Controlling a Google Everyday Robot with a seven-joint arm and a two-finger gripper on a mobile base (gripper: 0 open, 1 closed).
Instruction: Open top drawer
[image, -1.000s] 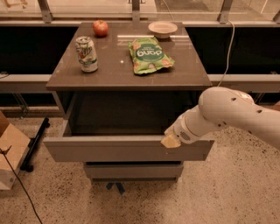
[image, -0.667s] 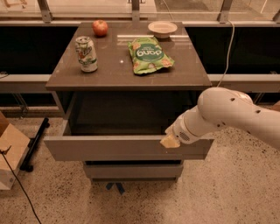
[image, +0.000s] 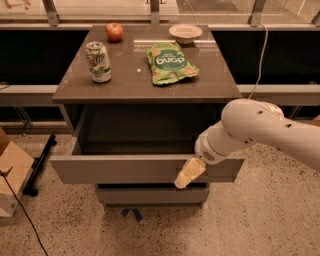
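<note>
The top drawer (image: 125, 169) is pulled well out of the grey cabinet, and its deep box body shows dark and empty inside. Its wide plain grey front faces me. My gripper (image: 186, 175) hangs at the end of the white arm (image: 260, 127), right in front of the drawer front's right part, its yellowish tip overlapping the front's lower edge. A narrower grey drawer front (image: 152, 194) sits shut below.
On the cabinet top (image: 135, 82) stand a green soda can (image: 99, 61), a red apple (image: 114, 32), a green snack bag (image: 169, 62) and a white bowl (image: 185, 33). A cardboard box (image: 12, 175) and a black cable lie on the floor at left.
</note>
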